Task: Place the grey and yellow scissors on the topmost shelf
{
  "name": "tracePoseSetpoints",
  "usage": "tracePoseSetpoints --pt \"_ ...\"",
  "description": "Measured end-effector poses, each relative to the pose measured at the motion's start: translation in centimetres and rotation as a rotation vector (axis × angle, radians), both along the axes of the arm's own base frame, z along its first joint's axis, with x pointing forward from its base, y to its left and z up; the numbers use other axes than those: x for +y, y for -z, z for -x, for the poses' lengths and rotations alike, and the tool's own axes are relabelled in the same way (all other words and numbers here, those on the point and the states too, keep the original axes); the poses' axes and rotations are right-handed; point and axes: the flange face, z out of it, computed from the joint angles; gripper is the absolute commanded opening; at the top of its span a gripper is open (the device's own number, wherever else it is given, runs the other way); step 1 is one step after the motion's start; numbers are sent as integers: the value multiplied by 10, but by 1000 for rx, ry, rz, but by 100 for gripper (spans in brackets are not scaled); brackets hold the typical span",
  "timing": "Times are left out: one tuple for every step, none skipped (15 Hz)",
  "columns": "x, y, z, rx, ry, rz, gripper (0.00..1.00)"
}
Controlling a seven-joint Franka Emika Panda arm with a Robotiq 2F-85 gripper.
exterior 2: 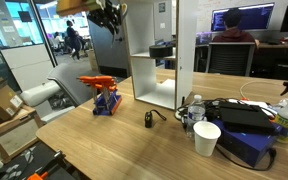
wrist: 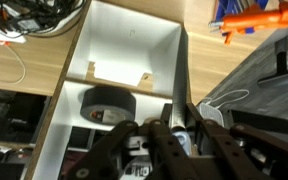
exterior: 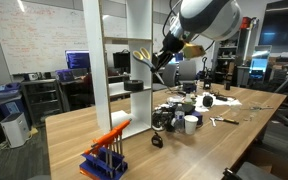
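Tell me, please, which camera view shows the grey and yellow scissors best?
An exterior view: the grey and yellow scissors show yellow in the gripper beside the white shelving. In an exterior view the gripper is dark at the top edge, scissors indistinct; the wrist view does not show them clearly.

I am working in an open-plan office lab. There is a scribbled whiteboard [exterior: 34, 35], lit computer monitors [exterior: 77, 61], a person [exterior 2: 234, 36] seated at a screen, and a long wooden table [exterior: 79, 135] cluttered with electronic gear.
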Motion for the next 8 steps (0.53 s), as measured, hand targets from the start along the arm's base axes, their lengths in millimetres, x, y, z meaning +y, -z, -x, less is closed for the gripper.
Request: tracePoseSetpoints --pt "2 -25 6 -52 20 -7 3" --pt "5 -50 11 -102 41 -16 3" --pt "7 -75 13 -148 63 -27 3" --pt "9 -98 14 -184 84 -34 3" --pt "10 -118 13 -208 105 -38 3" --pt "10 -134 11 -222 125 -42 3" --pt "10 -147 7 -228 143 -45 3" --pt "9 -158 1 -226 158 -48 3"
